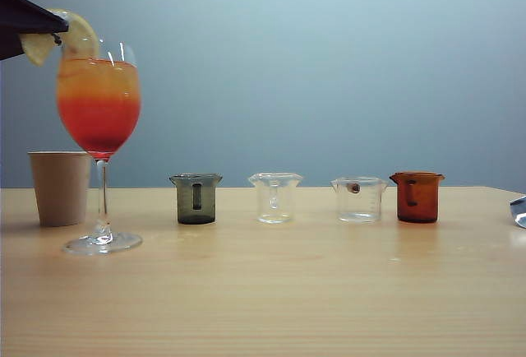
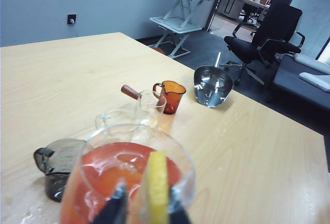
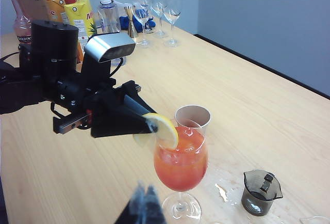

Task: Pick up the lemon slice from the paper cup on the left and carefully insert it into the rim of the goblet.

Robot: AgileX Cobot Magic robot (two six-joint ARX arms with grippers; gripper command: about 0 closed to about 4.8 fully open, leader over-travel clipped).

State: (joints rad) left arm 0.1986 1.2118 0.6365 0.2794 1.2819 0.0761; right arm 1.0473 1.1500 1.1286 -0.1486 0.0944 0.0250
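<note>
One lemon slice (image 1: 76, 34) sits on the goblet (image 1: 99, 110) rim, and I see my left pincer (image 2: 146, 203) straddling it, fingers slightly spread on either side. The goblet stands near the exterior view's left edge, the paper cup (image 1: 59, 187) just behind it. My right pincer (image 3: 144, 203) hovers well above the table; I cannot tell its state.
</note>
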